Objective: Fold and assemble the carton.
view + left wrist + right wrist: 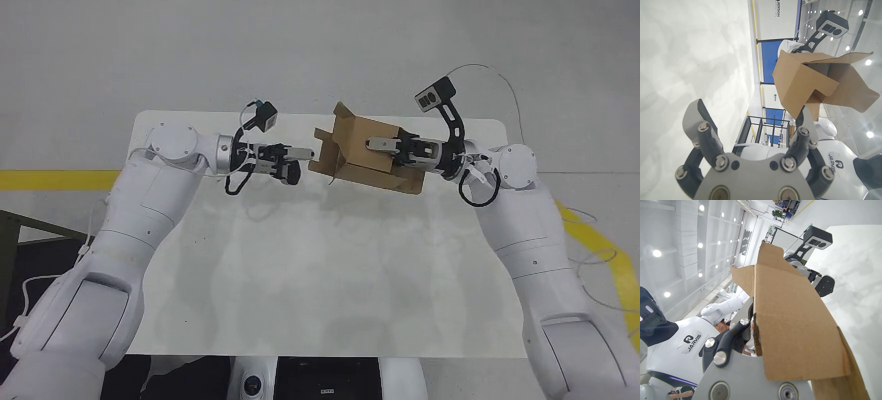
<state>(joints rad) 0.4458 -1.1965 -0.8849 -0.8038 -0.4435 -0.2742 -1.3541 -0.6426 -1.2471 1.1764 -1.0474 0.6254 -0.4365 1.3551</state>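
Left gripper (pixel 752 106) gaped wide open and empty, one fingertip just beside the carton (pixel 352 132); right gripper (pixel 385 147) gripped its right wall over the far table (pixel 300 280) edge.

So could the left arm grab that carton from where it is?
Probably yes: the left gripper is open and faces the carton with nothing between them, while the right gripper holds it up.
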